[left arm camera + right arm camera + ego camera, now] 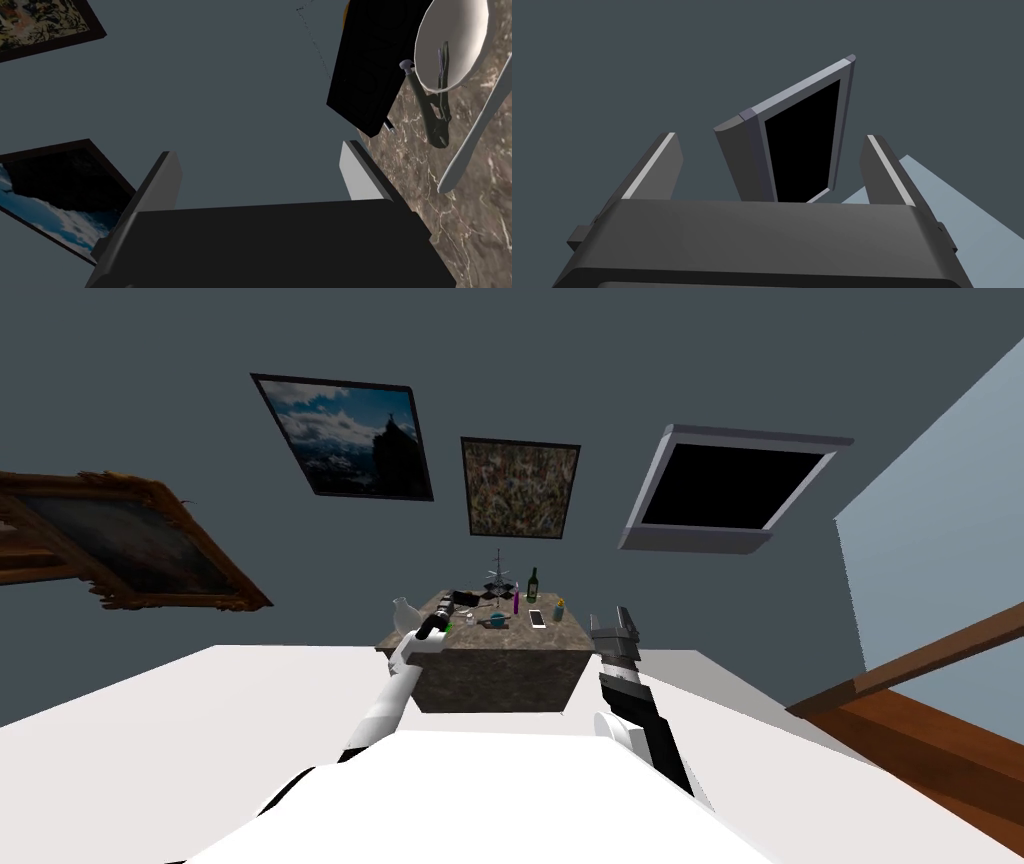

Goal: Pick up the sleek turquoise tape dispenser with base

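Note:
The turquoise tape dispenser (497, 620) sits near the middle of a small marble-topped table (560, 638) in the head view. My left gripper (445, 617) hovers over the table's left part, a short way left of the dispenser. In the left wrist view the left gripper (260, 170) is open with nothing between its fingers (356, 172), and the marble top (450, 200) runs beside it. My right gripper (611, 621) is raised just off the table's right edge; in its wrist view the right gripper (769, 160) stands open and empty.
Beside the left hand lie a white bowl (450, 40), a black box (367, 75), a white spoon-like piece (472, 135) and a dark olive tool (435, 112). A green bottle (533, 585), a phone (537, 618), a purple stick (516, 602) and a glass flask (403, 613) crowd the table.

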Robot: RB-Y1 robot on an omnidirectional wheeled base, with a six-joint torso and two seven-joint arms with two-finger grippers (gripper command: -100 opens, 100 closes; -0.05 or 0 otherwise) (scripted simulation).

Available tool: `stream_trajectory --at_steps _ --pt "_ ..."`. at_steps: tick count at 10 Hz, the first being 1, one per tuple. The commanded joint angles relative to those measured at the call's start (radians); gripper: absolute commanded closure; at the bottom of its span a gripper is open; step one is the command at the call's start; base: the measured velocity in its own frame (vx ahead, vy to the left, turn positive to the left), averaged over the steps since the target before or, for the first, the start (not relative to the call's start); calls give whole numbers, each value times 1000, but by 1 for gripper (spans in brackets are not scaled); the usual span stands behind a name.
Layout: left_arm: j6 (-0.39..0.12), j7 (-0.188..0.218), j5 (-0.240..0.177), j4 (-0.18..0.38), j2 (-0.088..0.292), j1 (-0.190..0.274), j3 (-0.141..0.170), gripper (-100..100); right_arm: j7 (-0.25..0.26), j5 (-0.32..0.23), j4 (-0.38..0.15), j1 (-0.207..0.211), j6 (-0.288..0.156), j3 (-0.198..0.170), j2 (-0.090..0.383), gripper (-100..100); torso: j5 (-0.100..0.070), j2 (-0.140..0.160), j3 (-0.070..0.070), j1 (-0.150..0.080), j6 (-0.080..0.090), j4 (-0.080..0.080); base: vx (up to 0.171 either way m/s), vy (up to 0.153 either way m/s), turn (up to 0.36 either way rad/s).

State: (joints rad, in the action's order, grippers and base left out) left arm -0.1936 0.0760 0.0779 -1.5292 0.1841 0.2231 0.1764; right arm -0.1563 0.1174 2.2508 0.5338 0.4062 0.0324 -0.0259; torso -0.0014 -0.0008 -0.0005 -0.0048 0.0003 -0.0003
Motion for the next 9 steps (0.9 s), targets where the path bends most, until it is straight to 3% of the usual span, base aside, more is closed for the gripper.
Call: stream_trajectory --at_steps 1,3,4,9 --pt "-50 11 -5 50 13 50 14 -100 0 0 0 0 0 0 0 0 0 0 0 0 0 0 -36 -70 103" --pt "-70 11 -5 83 13 69 14 -100 0 0 0 0 0 0 0 0 0 0 0 1 0 0 -11 -49 30" --pt "-115 17 -5 124 14 113 28 -100 0 0 0 0 0 0 0 0 1 0 0 3 0 0 -19 -61 84" --pt "-229 29 -5 267 15 234 54 -100 0 0 0 0 0 0 0 0 0 1 1 0 0 0 -29 -74 79"
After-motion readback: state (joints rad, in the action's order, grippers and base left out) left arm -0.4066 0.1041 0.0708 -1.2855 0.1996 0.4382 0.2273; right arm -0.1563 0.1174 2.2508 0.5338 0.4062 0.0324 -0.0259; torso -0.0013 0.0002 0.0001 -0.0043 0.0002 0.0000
